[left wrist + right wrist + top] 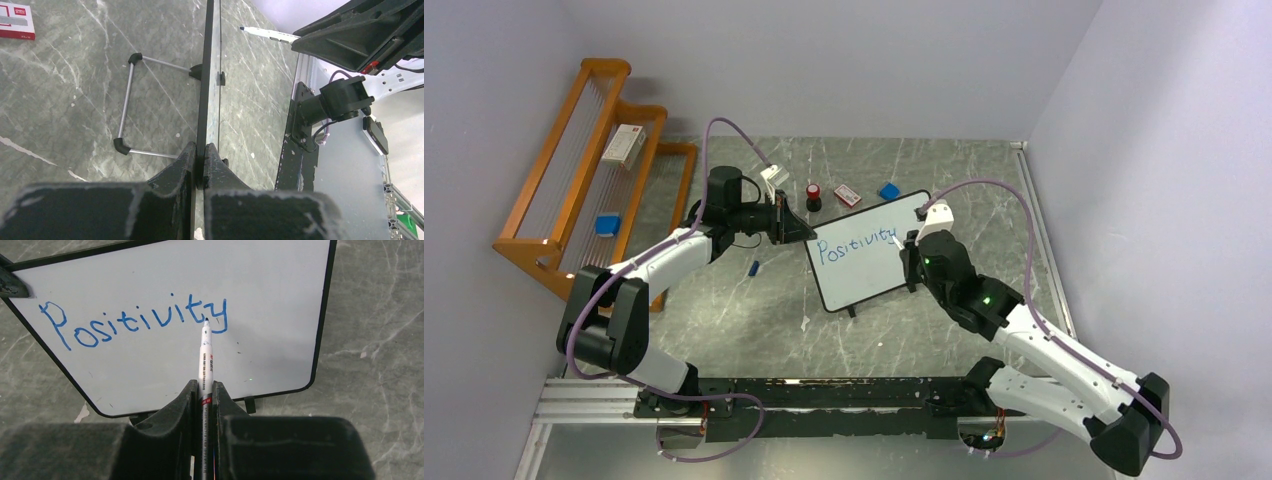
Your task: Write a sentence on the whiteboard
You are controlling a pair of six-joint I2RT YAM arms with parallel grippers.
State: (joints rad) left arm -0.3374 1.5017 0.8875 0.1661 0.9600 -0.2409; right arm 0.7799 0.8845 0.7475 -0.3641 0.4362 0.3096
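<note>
The whiteboard [869,252] stands tilted on the table, black-framed, with blue text "Positivity" [856,244] on one line. My left gripper [796,228] is shut on the board's left edge; in the left wrist view the gripper [204,159] clamps the frame [206,75] edge-on. My right gripper [908,252] is shut on a white marker pen [206,357]. Its tip sits by the final "y" of the text [135,322] on the whiteboard [270,315]; the gripper [204,390] is below the writing. The marker also shows in the left wrist view [267,34].
A wooden rack [589,170] stands at the left with a box and a blue item on it. A red-capped black item [813,196], a small red-white box [847,195], a blue block [889,190] lie behind the board; a blue cap [754,268] lies left of it.
</note>
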